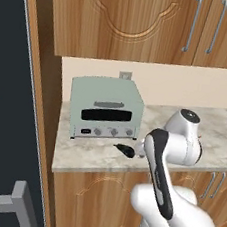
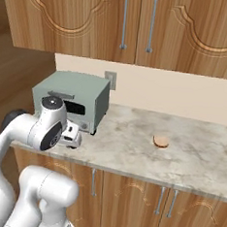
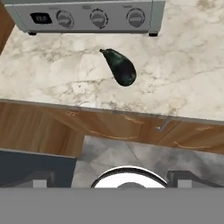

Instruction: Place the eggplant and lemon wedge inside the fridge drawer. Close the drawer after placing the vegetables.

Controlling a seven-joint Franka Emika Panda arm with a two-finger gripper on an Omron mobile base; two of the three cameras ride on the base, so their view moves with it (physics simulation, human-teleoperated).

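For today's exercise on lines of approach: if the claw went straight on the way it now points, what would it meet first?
Probably the eggplant, which lies on the marble counter near the middle of the hand view, in front of the toaster oven. Depth is unclear, so the claw might reach bare counter just beside it instead.

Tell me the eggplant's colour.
Glossy purple-black, with a dark stem; the eggplant shows best in the hand view.

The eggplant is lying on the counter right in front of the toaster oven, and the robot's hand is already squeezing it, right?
Not quite. The eggplant does lie on the marble counter in front of the toaster oven, but nothing is squeezing it. The hand view shows it lying free on the stone, with no fingers touching it.
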